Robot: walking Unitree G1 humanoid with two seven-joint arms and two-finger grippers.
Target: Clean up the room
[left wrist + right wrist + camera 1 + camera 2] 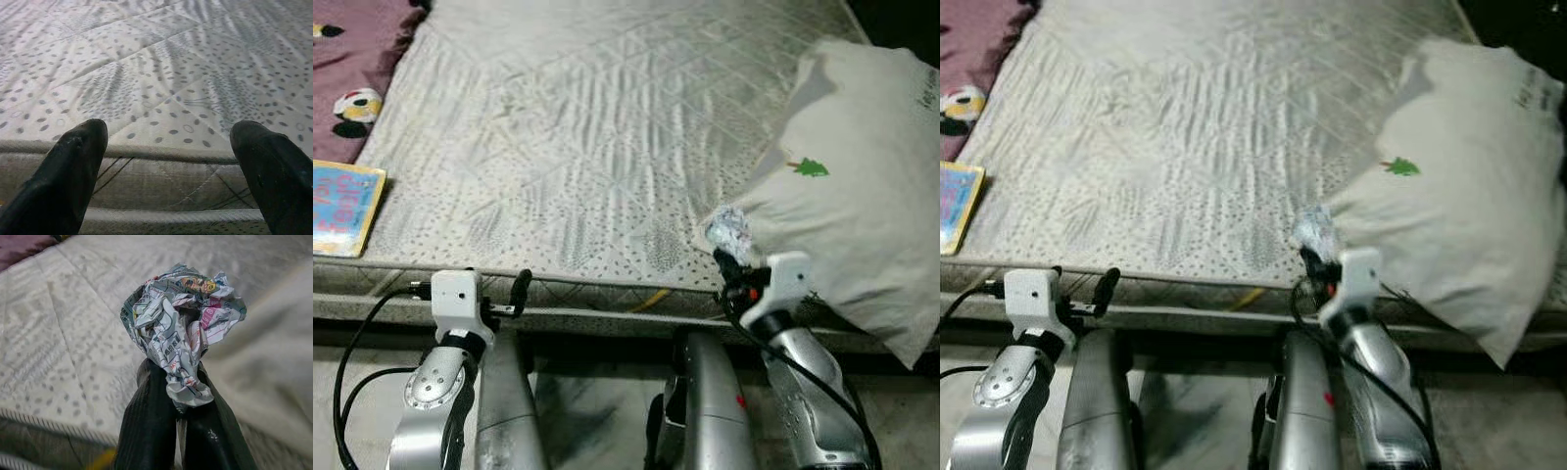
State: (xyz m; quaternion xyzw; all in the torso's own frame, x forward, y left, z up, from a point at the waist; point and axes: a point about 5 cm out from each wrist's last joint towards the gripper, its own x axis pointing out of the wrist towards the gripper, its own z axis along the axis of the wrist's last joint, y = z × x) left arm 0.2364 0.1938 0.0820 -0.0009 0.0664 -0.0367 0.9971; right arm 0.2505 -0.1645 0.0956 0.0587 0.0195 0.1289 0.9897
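Crumpled printed paper sits clamped between our right gripper fingers at five o'clock, just beside the white pillow over the quilted mattress edge. Our left gripper, fingers apart, hovers at seven o'clock.

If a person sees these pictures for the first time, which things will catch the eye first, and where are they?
Most striking is the crumpled printed paper, pinched in the right gripper at the near edge of the mattress, beside a big white pillow with a small green tree mark. The left gripper is open at the mattress edge, holding nothing. A colourful book lies at the far left edge of the mattress.
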